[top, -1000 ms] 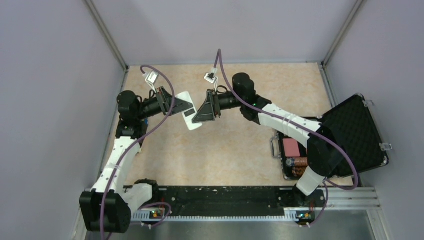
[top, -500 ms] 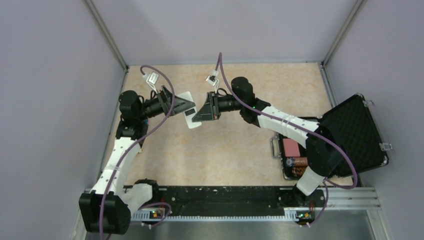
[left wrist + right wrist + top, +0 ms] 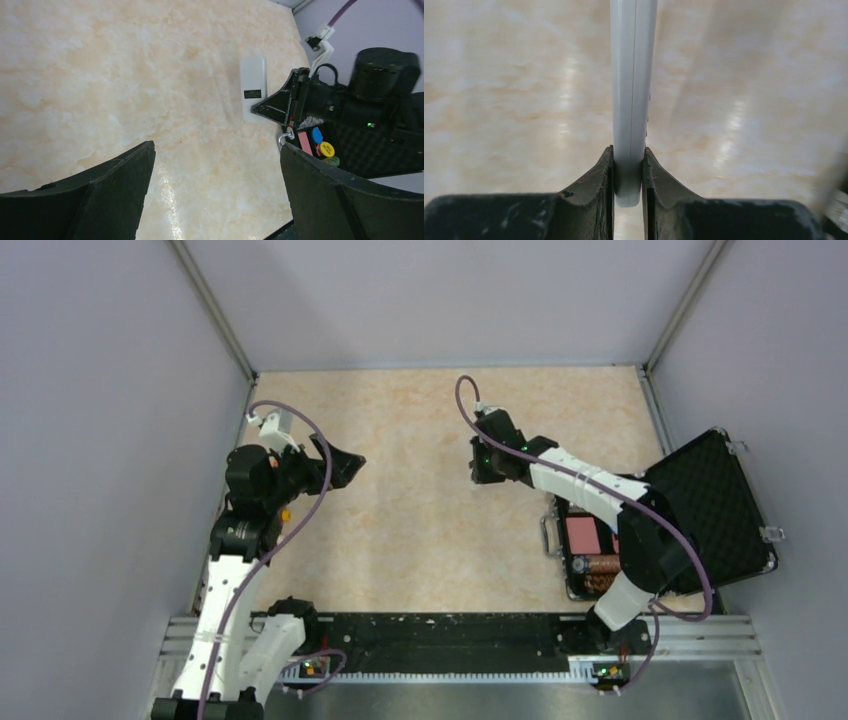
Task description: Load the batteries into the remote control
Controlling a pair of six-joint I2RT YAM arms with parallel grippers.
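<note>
The remote control [image 3: 633, 85], a slim white bar, stands edge-on between my right gripper's fingers, and my right gripper [image 3: 628, 152] is shut on its near end. In the left wrist view the remote control [image 3: 253, 82] shows a white face with a small dark label, sticking out past my right gripper [image 3: 265, 106] just above the table. From above, my right gripper [image 3: 487, 468] points down and hides the remote. My left gripper [image 3: 216, 150] is open with nothing between its fingers, well apart at the table's left [image 3: 345, 465]. The batteries are out of view.
An open black case [image 3: 705, 495] lies at the right edge, holding a pink card deck [image 3: 582, 534] and striped chip rolls [image 3: 598, 565]. Coloured chips [image 3: 322, 148] show in it behind the right arm. A small orange item [image 3: 286, 514] lies by the left arm.
My left gripper opened, let go of the remote and drew back to the left. My right gripper shut on the remote, carried it right and turned downward.
</note>
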